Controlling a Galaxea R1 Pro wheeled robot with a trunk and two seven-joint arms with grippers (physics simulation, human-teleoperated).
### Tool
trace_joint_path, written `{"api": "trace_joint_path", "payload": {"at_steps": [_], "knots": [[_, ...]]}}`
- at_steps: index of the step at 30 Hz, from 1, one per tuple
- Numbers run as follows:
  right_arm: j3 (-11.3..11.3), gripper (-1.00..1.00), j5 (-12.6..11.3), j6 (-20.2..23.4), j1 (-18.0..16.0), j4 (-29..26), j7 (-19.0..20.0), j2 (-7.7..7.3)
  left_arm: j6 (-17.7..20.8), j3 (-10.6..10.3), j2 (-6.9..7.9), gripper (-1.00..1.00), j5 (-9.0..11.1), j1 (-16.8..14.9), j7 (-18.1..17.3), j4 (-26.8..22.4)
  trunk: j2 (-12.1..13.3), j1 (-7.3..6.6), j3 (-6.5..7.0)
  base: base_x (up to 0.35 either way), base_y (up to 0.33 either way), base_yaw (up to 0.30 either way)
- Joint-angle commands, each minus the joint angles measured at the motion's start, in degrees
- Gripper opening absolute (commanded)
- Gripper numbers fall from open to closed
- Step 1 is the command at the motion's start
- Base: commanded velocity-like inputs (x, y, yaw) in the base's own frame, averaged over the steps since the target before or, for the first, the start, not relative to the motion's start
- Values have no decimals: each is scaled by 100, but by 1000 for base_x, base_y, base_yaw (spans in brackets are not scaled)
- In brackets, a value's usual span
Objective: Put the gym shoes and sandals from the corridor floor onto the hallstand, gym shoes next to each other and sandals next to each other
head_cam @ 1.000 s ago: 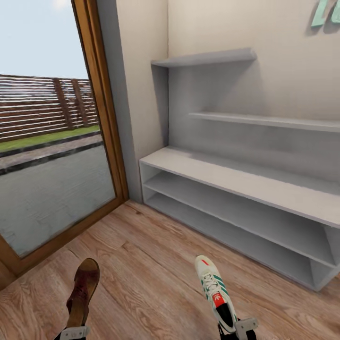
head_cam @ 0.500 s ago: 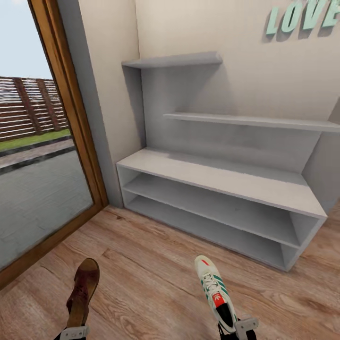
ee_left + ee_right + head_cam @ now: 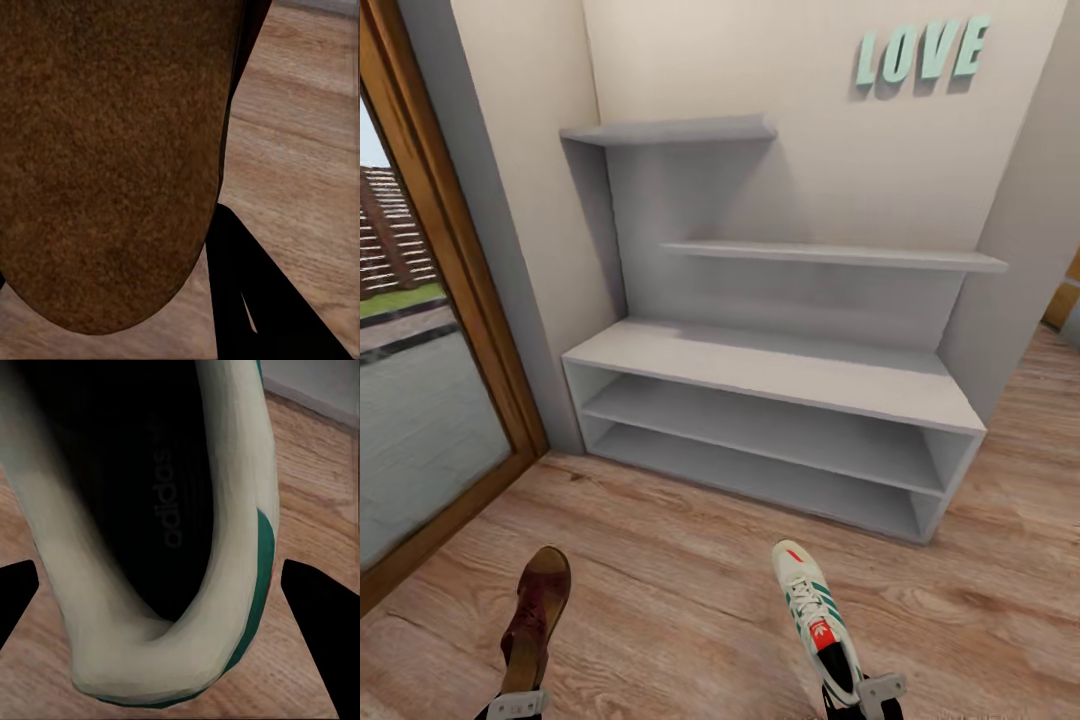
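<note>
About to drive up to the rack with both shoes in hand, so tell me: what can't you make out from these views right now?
- Left claw: head view, cut by the bottom edge; the sandal covers its grip.
- Right claw: head view, cut off too; fingers flank the gym shoe, contact unseen.
- Hallstand shelf rows: rear parts hidden under the bench top.
- Other gym shoe and sandal: whereabouts unknown.

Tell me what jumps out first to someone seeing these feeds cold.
The white-grey hallstand against the wall straight ahead, every shelf bare, with teal LOVE letters above it. Low in the head view, the left hand holds a brown sandal and the right hand a white, green-striped gym shoe.
</note>
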Motion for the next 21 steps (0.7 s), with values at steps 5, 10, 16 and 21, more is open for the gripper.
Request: {"api": "trace_joint_path", "payload": {"at_steps": [5, 10, 16, 21], "knots": [[-38, -100, 61, -24, -5, 7, -8, 4, -26, 52, -2, -100, -79, -3, -11, 3, -2, -1, 6, 46, 296, -300], [-38, -100, 61, -24, -5, 7, -8, 4, -28, 52, -2, -100, -79, -3, -11, 3, -2, -1, 15, 71, 303, -299], [-37, -100, 61, -25, -5, 7, -8, 6, -28, 52, -2, -100, -79, -3, -11, 3, -2, -1, 17, 18, 305, -266], [-36, -100, 61, -28, -5, 4, -8, 6, -29, 55, -2, -100, -78, -3, -11, 3, -2, -1, 18, 32, 305, -82]]}}
